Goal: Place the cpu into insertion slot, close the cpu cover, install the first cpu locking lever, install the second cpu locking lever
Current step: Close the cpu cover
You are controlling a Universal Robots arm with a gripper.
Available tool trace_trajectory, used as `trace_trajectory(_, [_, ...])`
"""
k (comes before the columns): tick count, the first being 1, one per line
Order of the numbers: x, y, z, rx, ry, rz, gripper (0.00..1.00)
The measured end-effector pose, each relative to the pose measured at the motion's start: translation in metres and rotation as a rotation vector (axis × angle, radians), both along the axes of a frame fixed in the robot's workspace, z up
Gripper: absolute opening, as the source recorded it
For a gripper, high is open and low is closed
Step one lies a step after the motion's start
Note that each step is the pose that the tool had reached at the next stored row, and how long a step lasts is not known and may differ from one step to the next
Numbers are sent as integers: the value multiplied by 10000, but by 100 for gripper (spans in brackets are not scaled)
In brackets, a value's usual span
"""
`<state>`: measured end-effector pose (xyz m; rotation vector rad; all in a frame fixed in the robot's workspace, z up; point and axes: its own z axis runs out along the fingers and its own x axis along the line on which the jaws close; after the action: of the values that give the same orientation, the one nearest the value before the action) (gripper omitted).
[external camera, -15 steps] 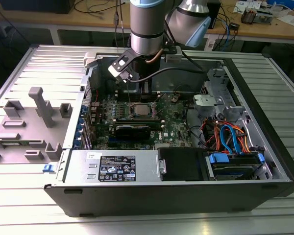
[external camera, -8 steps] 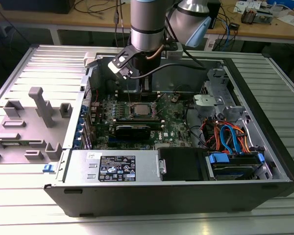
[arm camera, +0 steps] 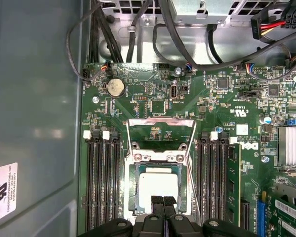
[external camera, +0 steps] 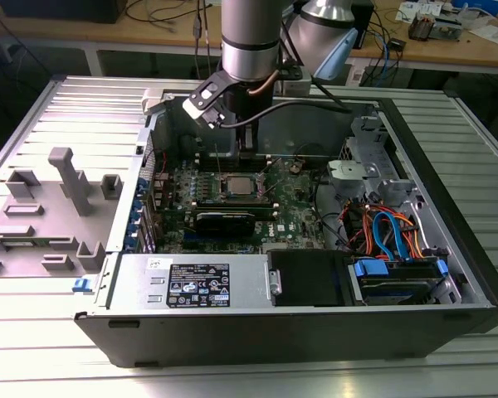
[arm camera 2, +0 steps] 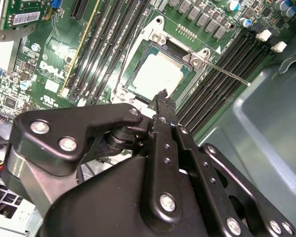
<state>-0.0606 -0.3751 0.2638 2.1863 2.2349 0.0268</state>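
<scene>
Your gripper (arm camera: 163, 201) is hovering just over the near edge of the cpu (arm camera: 158, 190), and its two black fingers are pressed together with nothing pinched between them. In the second wrist view the fingertips (arm camera 2: 163, 95) are pointing down at that same edge of the chip.

The cpu is lying flat inside the insertion slot (arm camera: 133, 192), with its dull silver top facing up. It is square, so no side is reading as longer. Its edges are running parallel with the long black memory slots (arm camera: 102, 182) that flank the socket on both sides.

The cpu cover (arm camera: 161, 122) is standing open. Its silvery frame is tilting up off the socket on the side away from your gripper, towards the coin cell battery (arm camera: 115, 87).

A thin metal locking lever (arm camera 2: 227, 73) is angling out from a corner of the socket across the memory slots, unlatched.

In the exterior view you are working with the arm (external camera: 247, 41) reaching down into the open computer case (external camera: 315, 340), above the green motherboard (external camera: 295, 215).
</scene>
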Motion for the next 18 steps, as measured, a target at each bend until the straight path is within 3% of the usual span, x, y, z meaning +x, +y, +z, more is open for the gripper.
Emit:
trace_trajectory(13, [0, 0, 90, 0, 0, 0, 11])
trace_trajectory(18, [0, 0, 94, 0, 0, 0, 11])
